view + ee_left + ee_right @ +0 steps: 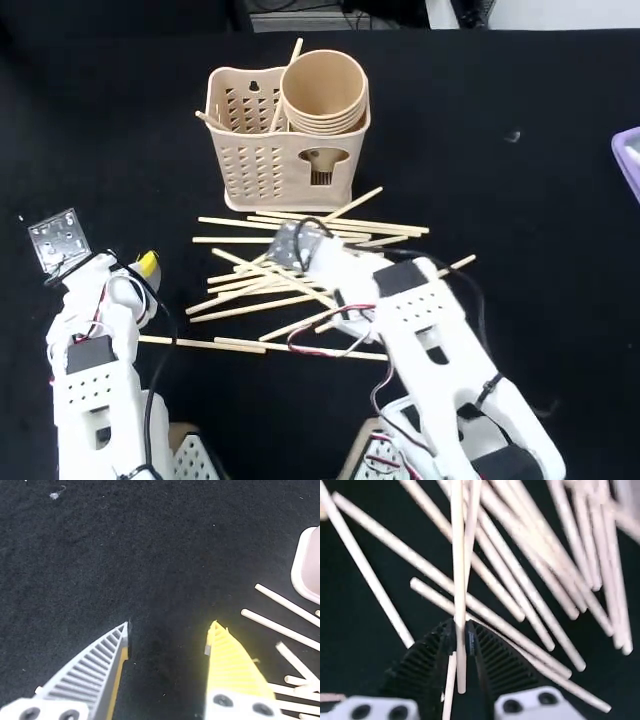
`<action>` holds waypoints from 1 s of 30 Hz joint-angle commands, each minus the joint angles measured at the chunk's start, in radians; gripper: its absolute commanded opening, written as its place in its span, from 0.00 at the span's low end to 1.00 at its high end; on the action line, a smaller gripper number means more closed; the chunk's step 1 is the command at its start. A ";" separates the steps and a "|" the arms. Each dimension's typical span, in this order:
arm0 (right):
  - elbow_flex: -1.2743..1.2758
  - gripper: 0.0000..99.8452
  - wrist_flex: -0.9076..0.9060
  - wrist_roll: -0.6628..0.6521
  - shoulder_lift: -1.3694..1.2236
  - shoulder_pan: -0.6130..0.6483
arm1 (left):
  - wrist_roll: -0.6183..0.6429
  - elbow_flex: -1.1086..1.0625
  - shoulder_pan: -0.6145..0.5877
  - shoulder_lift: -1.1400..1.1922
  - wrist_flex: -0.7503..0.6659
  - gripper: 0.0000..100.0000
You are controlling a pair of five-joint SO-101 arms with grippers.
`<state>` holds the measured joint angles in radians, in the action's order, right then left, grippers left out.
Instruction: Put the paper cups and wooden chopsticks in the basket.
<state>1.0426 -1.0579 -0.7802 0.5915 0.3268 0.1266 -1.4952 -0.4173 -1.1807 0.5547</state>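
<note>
The beige basket (262, 165) stands at the back of the black table, with stacked paper cups (323, 88) and a few chopsticks inside. Loose wooden chopsticks (300, 228) lie scattered in front of it. My right gripper (461, 627) is down in this pile (305, 265), shut on a chopstick (458, 555) that runs straight out between its black fingers. My left gripper (170, 630) hovers open over bare cloth to the left of the pile (135, 270), with nothing between its grey finger (107, 650) and its yellow one. A basket corner (307, 565) and chopstick ends (280, 627) show beside it.
A long chopstick (205, 344) lies across the front between the two arms. A purple object (628, 160) sits at the table's right edge. Black cloth stretches open on the left and at the far right.
</note>
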 commanded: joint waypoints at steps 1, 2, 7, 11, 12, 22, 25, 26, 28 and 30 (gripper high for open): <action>0.005 0.01 -0.018 -0.014 0.039 -0.071 | -0.002 0.027 -0.004 -0.012 -0.020 0.25; 0.013 0.02 -0.018 -0.023 0.039 -0.089 | -0.002 0.027 -0.005 -0.012 -0.020 0.25; 0.070 0.12 -0.015 -0.104 0.045 -0.143 | -0.002 0.028 -0.005 -0.012 -0.020 0.25; 0.090 0.11 -0.014 -0.107 0.047 -0.143 | -0.002 0.028 -0.005 -0.012 -0.020 0.25; 0.094 0.12 -0.012 -0.109 0.047 -0.143 | -0.002 0.028 -0.005 -0.012 -0.020 0.25; 0.097 0.12 0.014 -0.103 0.047 -0.143 | -0.002 0.028 -0.005 -0.012 -0.020 0.25; 0.033 0.12 -0.060 -0.103 0.048 -0.143 | -0.002 0.028 -0.005 -0.012 -0.020 0.25; 0.019 0.12 -0.080 -0.103 0.048 -0.141 | -0.002 0.028 -0.005 -0.012 -0.020 0.25; 0.015 0.12 -0.100 -0.106 0.048 -0.110 | -0.002 0.028 -0.005 -0.012 -0.020 0.25; 0.031 0.11 -0.115 -0.106 0.048 -0.052 | -0.002 0.030 -0.005 -0.012 -0.020 0.25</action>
<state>1.1101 -1.1469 -0.8800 0.5930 0.2133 0.1266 -1.4952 -0.4173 -1.1807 0.5547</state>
